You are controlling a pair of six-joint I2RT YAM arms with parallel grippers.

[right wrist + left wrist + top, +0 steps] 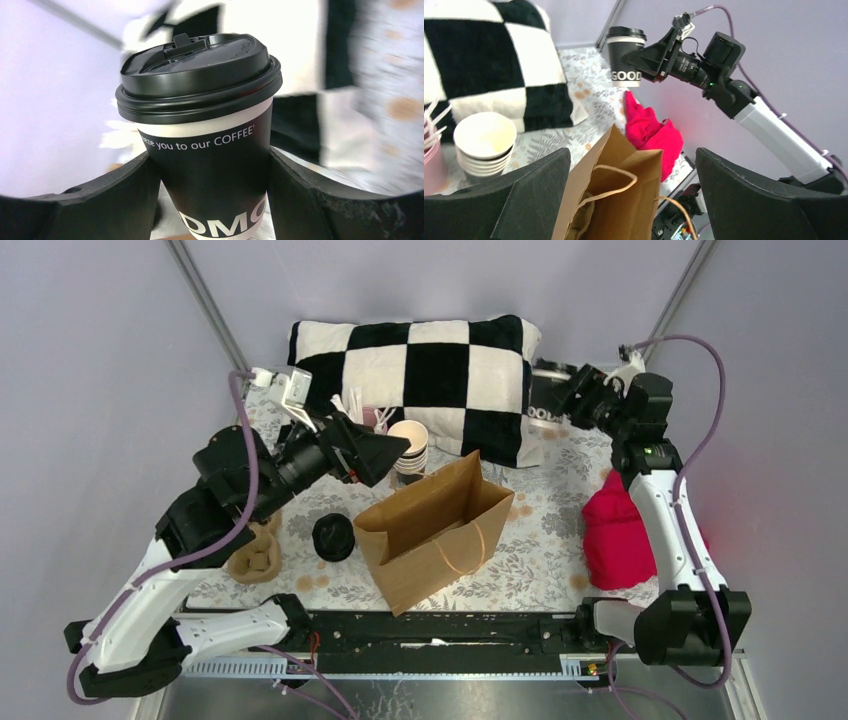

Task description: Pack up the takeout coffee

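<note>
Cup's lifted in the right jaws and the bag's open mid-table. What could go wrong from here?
1. The paper bag stands unheld with a slanted mouth; the takeout coffee may catch its rim and topple it.
2. The left jaws hang open high above the table, possibly in the cup's way.
3. The right jaws pinch only the cup's sides; it could slip or tilt in transit.

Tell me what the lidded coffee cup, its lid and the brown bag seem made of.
The cup looks like paper: matte black, printed white lettering. The lid looks plastic: glossy black, moulded ridges and sip tab. The bag looks like brown kraft paper: matte, creased, with cord-like handles.
</note>
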